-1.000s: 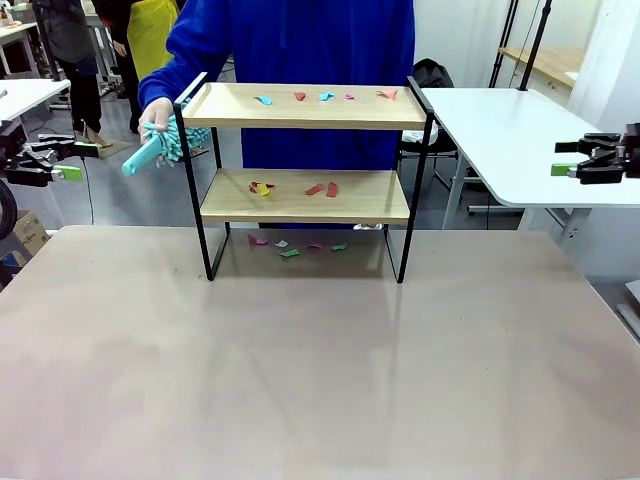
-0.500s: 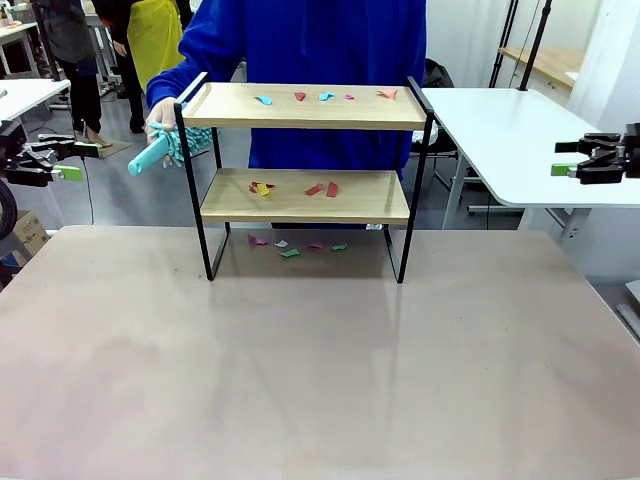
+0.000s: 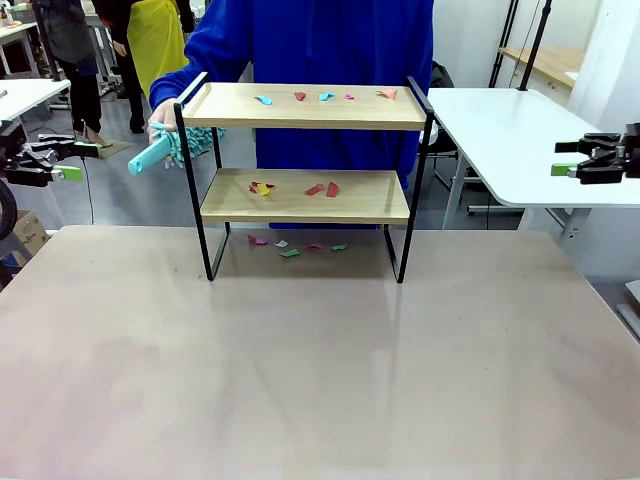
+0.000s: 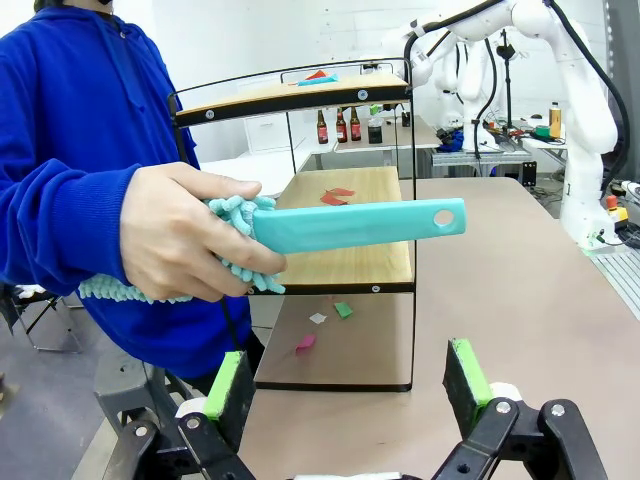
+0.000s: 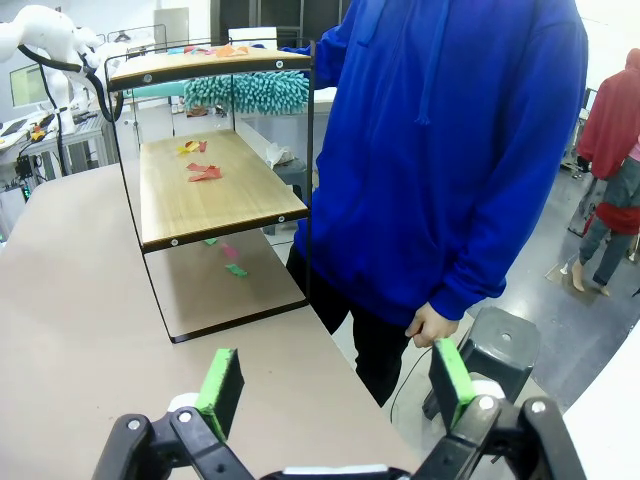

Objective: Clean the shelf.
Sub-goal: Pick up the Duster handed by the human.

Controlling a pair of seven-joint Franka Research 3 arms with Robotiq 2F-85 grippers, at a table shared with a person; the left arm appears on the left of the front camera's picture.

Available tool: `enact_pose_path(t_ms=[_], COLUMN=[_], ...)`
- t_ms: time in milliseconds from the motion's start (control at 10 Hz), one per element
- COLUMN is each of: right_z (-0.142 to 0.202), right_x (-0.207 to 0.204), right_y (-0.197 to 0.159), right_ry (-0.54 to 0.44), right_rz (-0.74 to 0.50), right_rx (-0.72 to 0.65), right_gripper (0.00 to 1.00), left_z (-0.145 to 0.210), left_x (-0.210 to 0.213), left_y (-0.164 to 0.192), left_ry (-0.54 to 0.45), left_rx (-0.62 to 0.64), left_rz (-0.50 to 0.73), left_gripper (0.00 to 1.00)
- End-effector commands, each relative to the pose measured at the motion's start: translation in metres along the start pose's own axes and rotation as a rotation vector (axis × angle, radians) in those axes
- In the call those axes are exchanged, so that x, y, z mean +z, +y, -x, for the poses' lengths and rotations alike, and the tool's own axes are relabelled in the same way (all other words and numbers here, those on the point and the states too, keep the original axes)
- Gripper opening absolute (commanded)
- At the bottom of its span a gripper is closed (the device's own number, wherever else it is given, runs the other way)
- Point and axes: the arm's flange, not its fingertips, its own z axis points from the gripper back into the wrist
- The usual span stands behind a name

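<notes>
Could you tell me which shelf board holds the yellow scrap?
The lower board; its yellow scrap lies near the left end, and the top board has none.

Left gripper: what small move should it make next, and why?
Probably ease the left gripper forward toward the handle of the teal duster. Its jaws stand open and empty. The person's hand holds the duster by its fluffy head, leaving the handle free ahead of the jaws, and paper scraps lie on the shelf.

Front faces shelf; wrists view its ends.
</notes>
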Motion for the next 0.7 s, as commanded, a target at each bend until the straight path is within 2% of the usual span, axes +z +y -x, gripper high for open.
enact_pose_path(t_ms=[0, 100, 200, 400, 500, 600], right_z=[-0.001, -0.001, -0.001, -0.001, -0.001, -0.001], right_x=[0.0, 0.0, 0.0, 0.0, 0.0, 0.0], right_y=[0.0, 0.0, 0.0, 0.0, 0.0, 0.0], right_ry=[-0.002, -0.002, -0.002, -0.002, -0.002, -0.002], right_rz=[0.001, 0.001, 0.001, 0.001, 0.001, 0.001], right_rx=[0.002, 0.002, 0.002, 0.002, 0.002, 0.002], right_gripper=[1.0, 1.0, 1.0, 1.0, 1.0, 1.0], left_z=[0.0, -0.022, -0.052, -0.114, -0.145, -0.174], left_x=[0.0, 0.003, -0.002, -0.026, -0.048, -0.073], left_y=[0.0, -0.005, -0.012, -0.02, -0.023, -0.033], left_ry=[0.0, -0.047, -0.032, 0.049, 0.116, 0.152], left_rx=[0.0, 0.007, 0.021, 0.091, 0.172, 0.186], left_rz=[0.0, -0.017, -0.049, -0.136, -0.231, -0.232], left_gripper=[1.0, 1.0, 1.0, 1.0, 1.0, 1.0])
